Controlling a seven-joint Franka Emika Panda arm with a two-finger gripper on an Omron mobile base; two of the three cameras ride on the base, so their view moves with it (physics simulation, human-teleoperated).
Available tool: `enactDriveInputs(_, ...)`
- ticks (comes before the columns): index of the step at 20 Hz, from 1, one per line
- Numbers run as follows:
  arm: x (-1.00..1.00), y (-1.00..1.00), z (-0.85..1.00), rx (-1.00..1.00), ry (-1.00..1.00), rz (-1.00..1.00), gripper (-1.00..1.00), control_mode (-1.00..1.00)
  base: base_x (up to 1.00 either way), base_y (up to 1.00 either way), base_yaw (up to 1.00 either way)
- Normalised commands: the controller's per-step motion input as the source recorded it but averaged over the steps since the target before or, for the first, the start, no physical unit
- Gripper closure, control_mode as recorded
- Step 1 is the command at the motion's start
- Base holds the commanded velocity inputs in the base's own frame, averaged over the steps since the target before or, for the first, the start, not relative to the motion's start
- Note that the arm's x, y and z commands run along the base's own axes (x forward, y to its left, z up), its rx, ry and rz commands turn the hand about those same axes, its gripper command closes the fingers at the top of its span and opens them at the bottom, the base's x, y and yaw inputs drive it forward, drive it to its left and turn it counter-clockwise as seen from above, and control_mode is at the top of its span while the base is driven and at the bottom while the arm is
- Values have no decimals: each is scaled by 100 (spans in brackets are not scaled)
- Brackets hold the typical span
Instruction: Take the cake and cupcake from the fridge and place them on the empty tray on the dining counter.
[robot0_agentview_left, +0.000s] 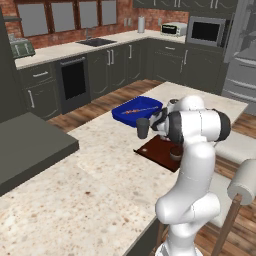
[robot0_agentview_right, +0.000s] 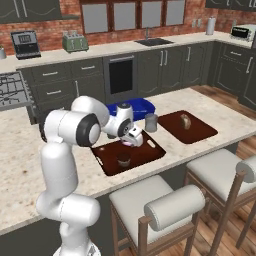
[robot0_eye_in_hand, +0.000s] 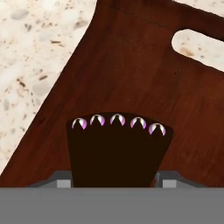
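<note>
My gripper (robot0_agentview_right: 134, 140) is clamped on the cake (robot0_eye_in_hand: 118, 148), hanging low over the tray (robot0_agentview_right: 152, 152) on the dining counter (robot0_agentview_left: 75, 175); the cupcake (robot0_agentview_right: 124, 161) sits at the tray's near side; letting go tilted could tip the slice; drifting nearer could knock the cupcake.

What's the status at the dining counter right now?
Claw shut on chocolate-topped pink cake slice, over reddish-brown tray. Brown cupcake already on tray. Nothing in the way.
</note>
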Motion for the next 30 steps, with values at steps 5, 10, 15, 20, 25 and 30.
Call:
enactDriveInputs(5, 15, -8, -23, 0, 0, 0, 100, -100, 0, 0, 0)
enactDriveInputs(10, 1, -2, -40, 1, 4, 0, -100, -100, 0, 0, 0)
enactDriveInputs(15, -10, -3, -13, 1, 0, 0, -100, -100, 0, 0, 0)
enactDriveInputs(20, -46, 0, 6, 0, -6, 0, -100, -100, 0, 0, 0)
enactDriveInputs(25, -22, 0, 41, 0, -12, -2, -100, -100, 0, 0, 0)
enactDriveInputs(30, -59, 8, 98, -1, -32, 0, -100, -100, 0, 0, 0)
